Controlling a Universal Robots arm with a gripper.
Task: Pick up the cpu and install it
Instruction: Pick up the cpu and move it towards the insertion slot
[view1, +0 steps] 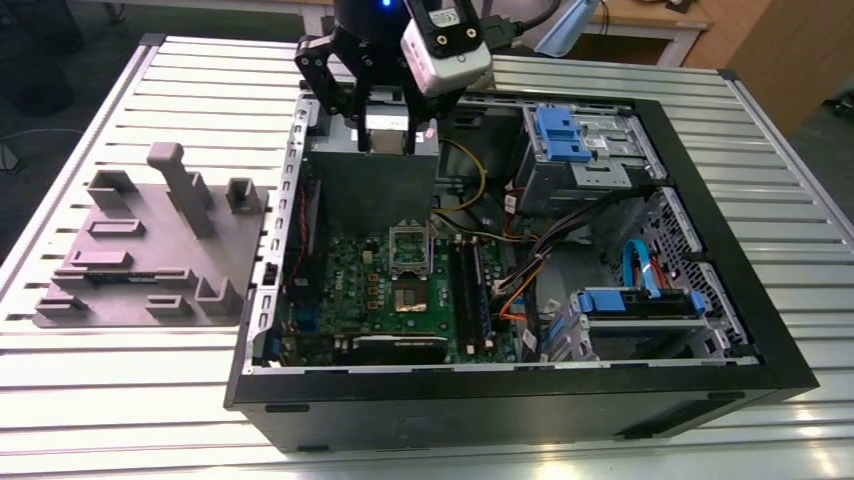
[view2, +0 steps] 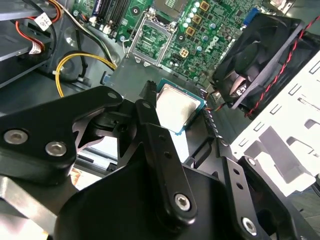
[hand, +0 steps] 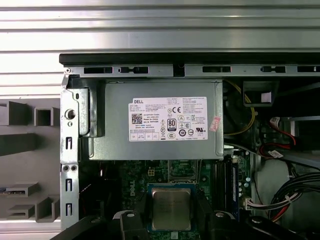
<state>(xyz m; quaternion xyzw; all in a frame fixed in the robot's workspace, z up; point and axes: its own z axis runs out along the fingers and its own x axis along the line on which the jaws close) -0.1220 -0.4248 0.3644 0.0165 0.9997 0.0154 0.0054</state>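
gripper (view2: 176, 114): black fingers (view2: 146, 107) clamped on two opposite edges of the cpu (view2: 175, 104) | cpu: silver top up, held in the air above the open computer case (view1: 747, 300), near the power supply (hand: 155, 125) | motherboard (view1: 387, 300): below, its socket (view2: 150, 37) apart from the cpu

Tabletop (view1: 120, 400): ribbed silver metal slats, lit evenly, spread across most of the exterior view.
Floor (view1: 54, 40): dark, seen at the upper left of the frame.
Cabinet (view1: 787, 60): light brown wood, placed in the upper right corner.
Desk (view1: 647, 20): wooden top on a white frame, seen at the top edge, just beside the cabinet.
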